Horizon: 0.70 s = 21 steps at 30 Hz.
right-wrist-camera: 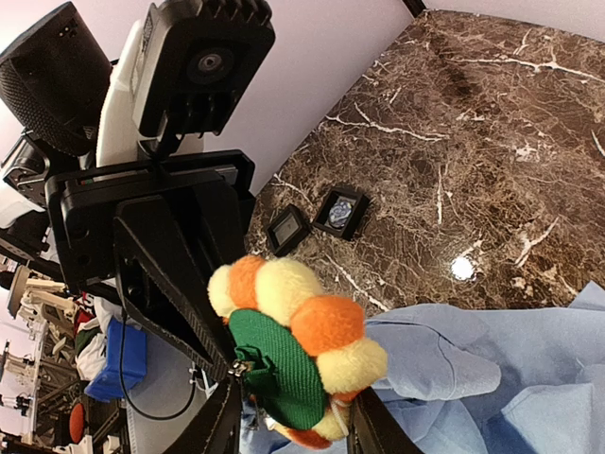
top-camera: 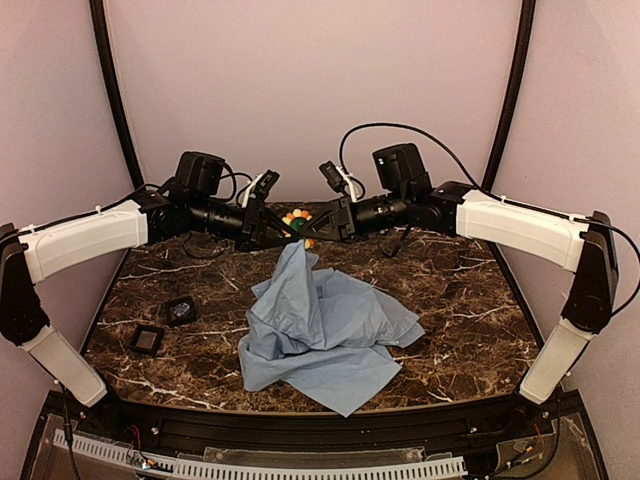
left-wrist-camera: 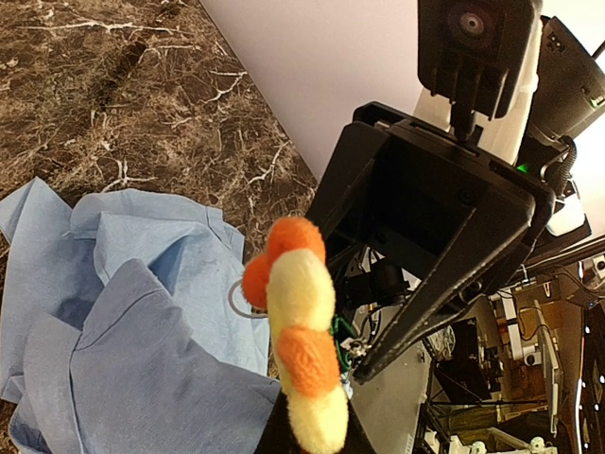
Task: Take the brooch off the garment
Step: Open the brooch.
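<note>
**Operator:** What lies nearest me?

**Spotter:** Low in the overhead frame, just past your 2 arm bases, the blue shirt [top-camera: 320, 330] lies crumpled on the dark marble table [top-camera: 450, 290], about centre. At lower left you have 2 small black square pads [top-camera: 148, 339], close together and clear of the cloth.

**Operator:** And further back?

**Spotter:** One part of the shirt is drawn up into a peak toward the middle of the frame. Your 2 claws meet there, tip to tip, above the table.

**Operator:** Where is the brooch?

**Spotter:** Right at that peak, between the claws. The brooch [top-camera: 297, 222] shows orange and yellow petals round a green middle, and it is up off the table.

**Operator:** My left claw?

**Spotter:** Your left claw [top-camera: 285, 234] reaches in from the left, pinched together at the foot of the brooch, where it meets the cloth. I cannot tell whether it nips the cloth or the pin itself. In its own camera the brooch stands up from the bottom edge, mid-frame.

**Operator:** The right one?

**Spotter:** Your right claw [top-camera: 312, 230] reaches in from the right with its jaws apart. In its own camera, 1 finger stands on each side of the brooch at the bottom of the frame. I cannot tell whether they press on it.

**Operator:** Behind that?

**Spotter:** A plain pale wall [top-camera: 300, 90].
</note>
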Motion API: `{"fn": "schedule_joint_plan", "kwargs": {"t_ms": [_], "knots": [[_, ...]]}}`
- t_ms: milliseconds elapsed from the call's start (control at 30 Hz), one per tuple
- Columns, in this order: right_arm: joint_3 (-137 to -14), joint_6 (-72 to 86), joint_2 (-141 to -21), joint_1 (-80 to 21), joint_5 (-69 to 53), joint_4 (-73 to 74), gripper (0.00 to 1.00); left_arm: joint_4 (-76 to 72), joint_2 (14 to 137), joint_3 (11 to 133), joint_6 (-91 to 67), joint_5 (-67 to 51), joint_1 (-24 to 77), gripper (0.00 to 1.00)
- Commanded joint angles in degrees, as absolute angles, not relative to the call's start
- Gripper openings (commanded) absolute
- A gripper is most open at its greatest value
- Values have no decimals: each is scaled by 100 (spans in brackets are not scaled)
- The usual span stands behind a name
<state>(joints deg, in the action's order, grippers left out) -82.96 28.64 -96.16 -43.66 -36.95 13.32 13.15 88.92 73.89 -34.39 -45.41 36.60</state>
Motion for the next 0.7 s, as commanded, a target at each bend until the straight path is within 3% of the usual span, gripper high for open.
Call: {"fn": "schedule_joint_plan", "kwargs": {"t_ms": [0, 267, 667], "knots": [[-8532, 2872, -9681, -4528, -3735, 1138, 35, 1380, 8773, 7524, -3318, -4539, 3691, 1], [-8561, 2872, -9736, -4546, -3690, 1190, 18, 1380, 8746, 7530, -3310, -4512, 3683, 1], [-8581, 2836, -9781, -4553, -3719, 1179, 11, 1322, 8813, 7578, -3339, -4577, 3683, 1]]}}
